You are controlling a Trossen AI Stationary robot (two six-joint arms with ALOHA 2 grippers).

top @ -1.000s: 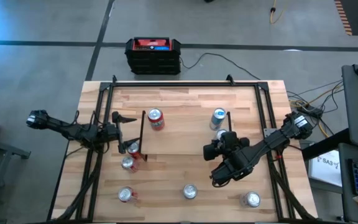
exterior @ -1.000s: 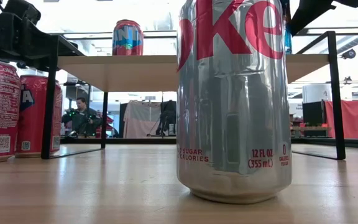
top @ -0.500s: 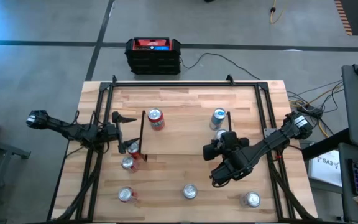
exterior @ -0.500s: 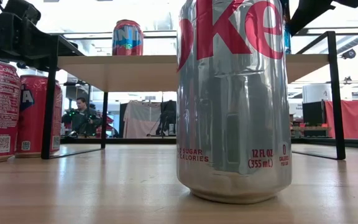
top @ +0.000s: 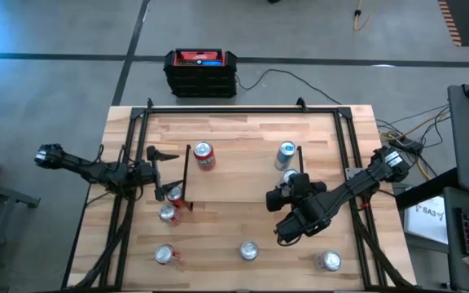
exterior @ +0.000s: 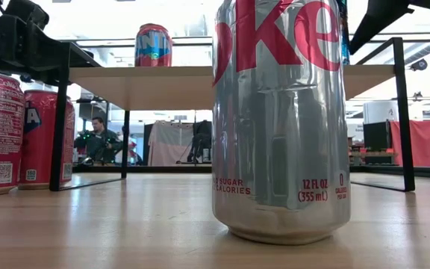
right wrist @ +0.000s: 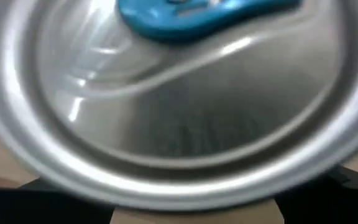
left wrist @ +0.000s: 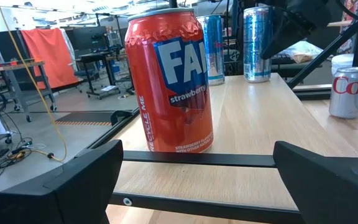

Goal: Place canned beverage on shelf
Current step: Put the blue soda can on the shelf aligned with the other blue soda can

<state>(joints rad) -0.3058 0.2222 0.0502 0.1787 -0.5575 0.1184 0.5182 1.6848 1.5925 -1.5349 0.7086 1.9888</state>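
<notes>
three cans stand on the shelf [top: 234, 175], five below; right tool [top: 288, 181] mostly open over one, left tool [top: 159, 175] wide open, empty.

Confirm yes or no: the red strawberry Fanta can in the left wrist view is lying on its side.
No. The Fanta can stands upright on the shelf, its label reading level and its base flat on the wood.

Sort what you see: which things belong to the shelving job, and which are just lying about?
Job: shelf; blue-tabbed can on it; right gripper above that can; left gripper waiting at shelf's left end; table cans.
Lying about: black-and-red box; floor cable.
</notes>
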